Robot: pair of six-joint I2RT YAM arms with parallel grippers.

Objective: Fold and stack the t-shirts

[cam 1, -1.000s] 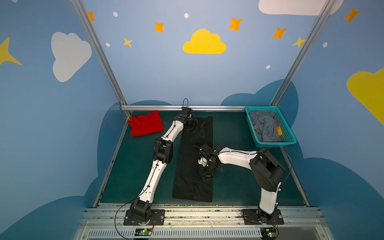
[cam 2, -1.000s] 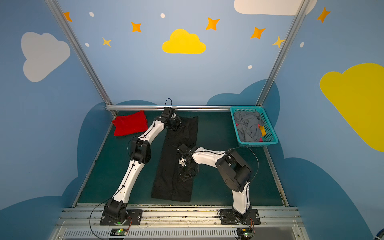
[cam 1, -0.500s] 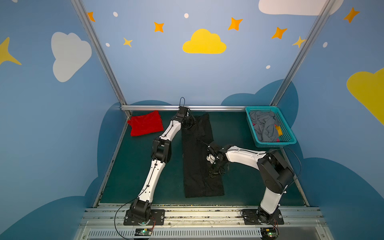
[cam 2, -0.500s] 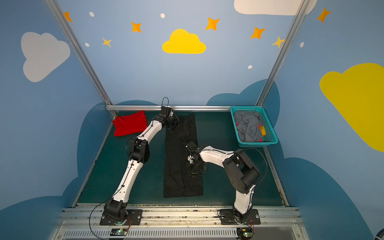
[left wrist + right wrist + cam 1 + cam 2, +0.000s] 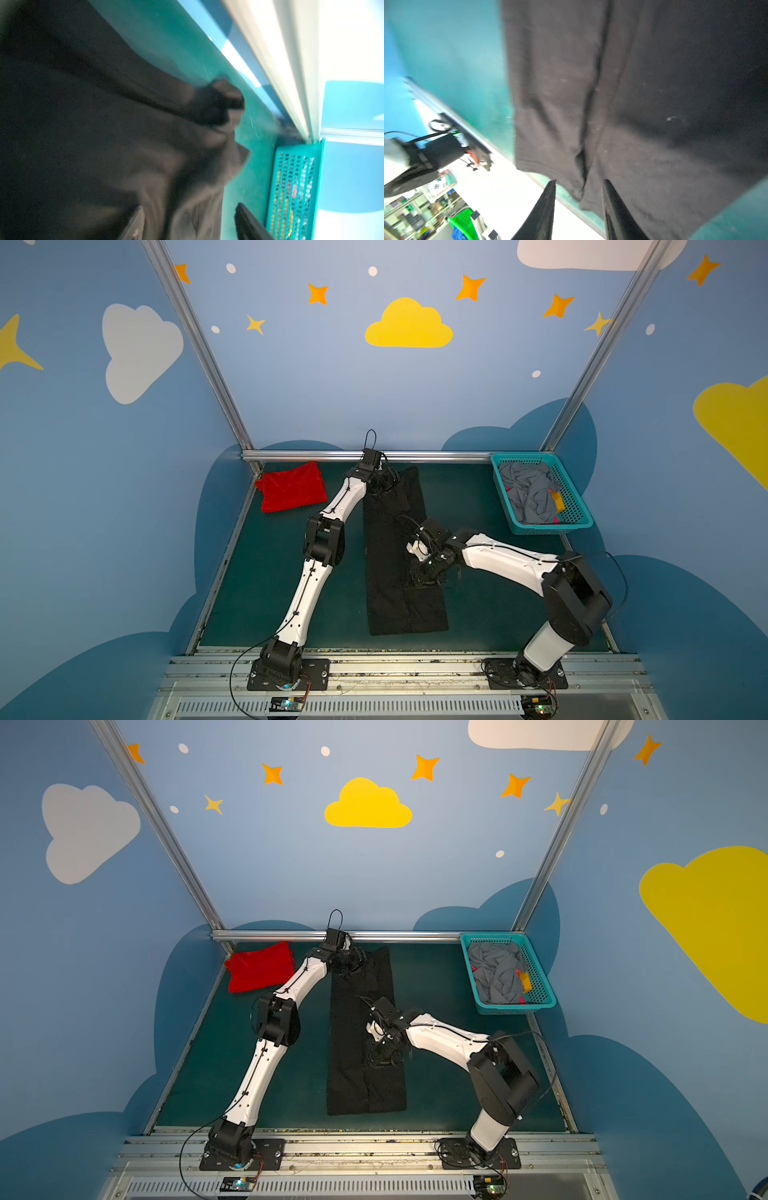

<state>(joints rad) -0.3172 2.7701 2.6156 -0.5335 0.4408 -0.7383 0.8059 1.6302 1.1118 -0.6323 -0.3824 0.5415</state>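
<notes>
Top views, left to right: red t-shirt (image 5: 291, 492) folded in far-left desk (image 5: 270, 572) corner, looks done. Left hand (image 5: 390, 484) at far end of black t-shirt (image 5: 390, 572), fingers spread, pinching nothing. Black t-shirt mid-desk, long narrow strip; crosswise folds and stacking left. Right hand (image 5: 424, 578) over strip's middle, fingers apart, empty.

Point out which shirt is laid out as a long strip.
The black shirt, stretched lengthwise down the middle of the mat. The red shirt is a compact fold in the far left corner.
</notes>
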